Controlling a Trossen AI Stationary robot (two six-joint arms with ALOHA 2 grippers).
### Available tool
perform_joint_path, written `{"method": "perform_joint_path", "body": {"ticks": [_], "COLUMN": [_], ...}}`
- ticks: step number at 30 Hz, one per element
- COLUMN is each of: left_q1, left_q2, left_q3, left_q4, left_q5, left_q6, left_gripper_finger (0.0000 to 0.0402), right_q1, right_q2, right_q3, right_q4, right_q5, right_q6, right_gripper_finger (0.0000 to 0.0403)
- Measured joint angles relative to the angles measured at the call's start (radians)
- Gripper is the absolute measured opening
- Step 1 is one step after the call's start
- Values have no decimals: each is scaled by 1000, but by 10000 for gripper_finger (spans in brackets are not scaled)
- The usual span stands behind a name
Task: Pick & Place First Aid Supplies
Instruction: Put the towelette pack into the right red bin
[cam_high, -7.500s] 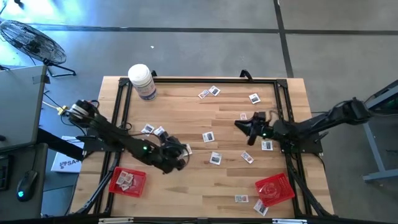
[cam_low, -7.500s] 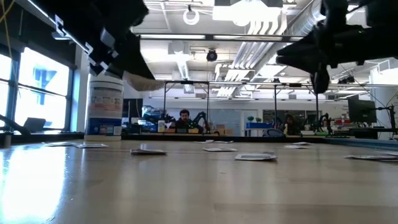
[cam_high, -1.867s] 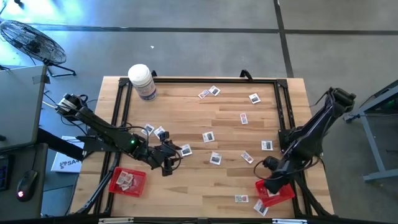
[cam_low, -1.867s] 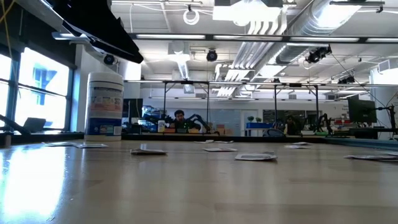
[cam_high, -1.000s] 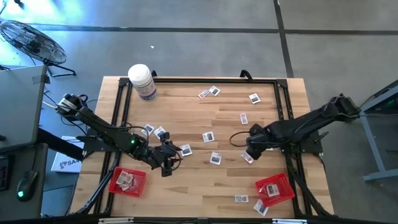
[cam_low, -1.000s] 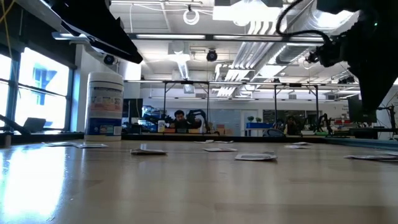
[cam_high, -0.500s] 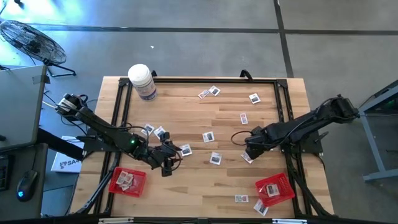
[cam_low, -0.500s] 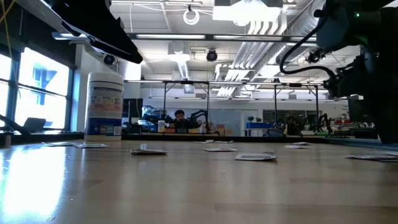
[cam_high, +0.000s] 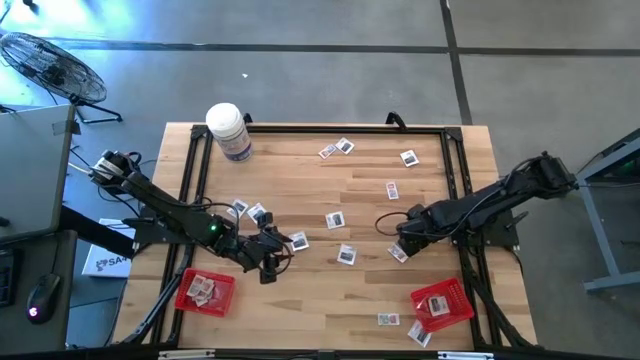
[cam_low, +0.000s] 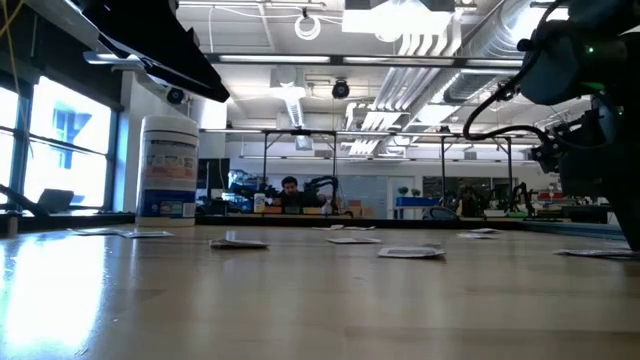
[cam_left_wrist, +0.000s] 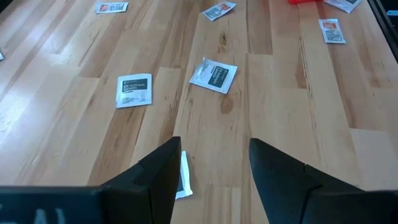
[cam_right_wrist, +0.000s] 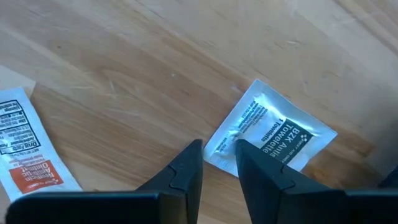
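Note:
The first aid supplies are small flat white packets (cam_high: 336, 220) scattered on the wooden table. My right gripper (cam_high: 400, 248) points down right of centre, over a silver towelette packet (cam_right_wrist: 273, 134) that lies flat. Its fingers stand narrowly open on either side of that packet's nearest corner (cam_right_wrist: 219, 149). My left gripper (cam_high: 270, 255) hangs open above the table left of centre, slanting down, with bare wood between its fingers (cam_left_wrist: 214, 142). One packet (cam_left_wrist: 184, 177) lies partly under one of its fingers. My right gripper comes at the towelette packet from above, one fingertip (cam_right_wrist: 194, 155) on each side of its corner. The packet lies flat on the wood. I cannot tell whether the fingertips touch it.
A red tray (cam_high: 205, 290) with a few packets stands at the near left, another red tray (cam_high: 442, 303) at the near right. A large white bottle (cam_high: 228, 130) stands at the far left. An orange-printed packet (cam_right_wrist: 28, 165) lies beside my right gripper. A black frame (cam_high: 320, 128) edges the table.
My right gripper has sunk toward the table over the towelette packet, shifting a good way toward the near edge. My left arm has risen a little, moved sideways and opened its gripper. One packet has moved into the near right tray.

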Motion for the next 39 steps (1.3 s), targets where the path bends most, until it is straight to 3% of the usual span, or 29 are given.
{"method": "perform_joint_path", "body": {"ticks": [22,28,33,39], "left_q1": [0,0,0,0], "left_q2": [0,0,0,0], "left_q3": [0,0,0,0], "left_q4": [0,0,0,-1], "left_q5": [2,2,2,2], "left_q6": [0,0,0,0], "left_gripper_finger": [186,186,186,186], "right_q1": [-2,-50,-55,9], "right_q2": [4,3,-2,-5], "right_q3": [0,9,132,335], "right_q4": [-5,-23,-196,-354], "right_q5": [14,-15,40,-31], "right_q6": [8,-82,-148,-185], "right_gripper_finger": [29,3,2,3]}}
